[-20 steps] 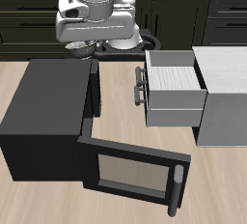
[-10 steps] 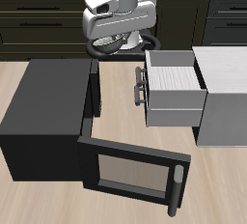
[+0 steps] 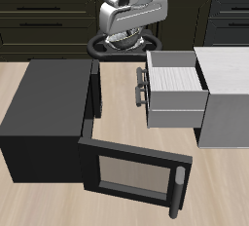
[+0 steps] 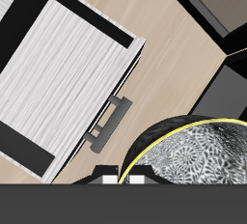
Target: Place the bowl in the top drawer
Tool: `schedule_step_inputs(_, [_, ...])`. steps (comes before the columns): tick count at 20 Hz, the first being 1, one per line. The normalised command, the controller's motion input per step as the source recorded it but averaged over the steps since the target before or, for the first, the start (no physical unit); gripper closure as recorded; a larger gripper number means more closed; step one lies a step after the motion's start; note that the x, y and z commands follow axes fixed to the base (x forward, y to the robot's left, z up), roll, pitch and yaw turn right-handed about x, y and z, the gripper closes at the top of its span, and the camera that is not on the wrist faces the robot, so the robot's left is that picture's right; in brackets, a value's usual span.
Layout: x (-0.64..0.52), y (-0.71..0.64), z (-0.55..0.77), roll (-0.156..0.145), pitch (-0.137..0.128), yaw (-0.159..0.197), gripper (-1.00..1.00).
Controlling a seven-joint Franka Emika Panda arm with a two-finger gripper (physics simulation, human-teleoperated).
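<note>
The silver bowl (image 3: 124, 42) with its speckled, crinkled inside (image 4: 198, 152) hangs in my gripper (image 3: 124, 37), high above the table's back part. The gripper is shut on the bowl's rim; its fingertips are mostly hidden by the bowl and the hand. The top drawer (image 3: 175, 86) stands pulled open, showing its white ridged inside (image 4: 68, 69), grey front and dark bar handle (image 3: 142, 86). The bowl is behind the drawer's handle end, between the black box and the drawer, well above both.
A black box (image 3: 47, 103) stands beside the drawer with its windowed door (image 3: 131, 174) swung open toward the table's front edge. The light grey cabinet body (image 3: 226, 98) holds the drawer. Dark background cabinets (image 3: 29, 20) run behind the table.
My gripper has carried the bowl sideways from above the black box's back corner toward the open drawer, and slightly higher.
</note>
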Motion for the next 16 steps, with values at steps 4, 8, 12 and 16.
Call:
schedule_step_inputs(4, [0.1, 0.11, -0.05, -0.034, 0.015, 0.207, 1.0])
schedule_step_inputs(8, [0.19, 0.09, -0.1, -0.054, 0.024, 0.206, 1.0])
schedule_step_inputs(12, [0.14, 0.09, 0.01, -0.04, -0.036, 0.174, 1.0])
schedule_step_inputs(16, [0.05, 0.1, 0.0, -0.019, -0.021, 0.144, 1.0])
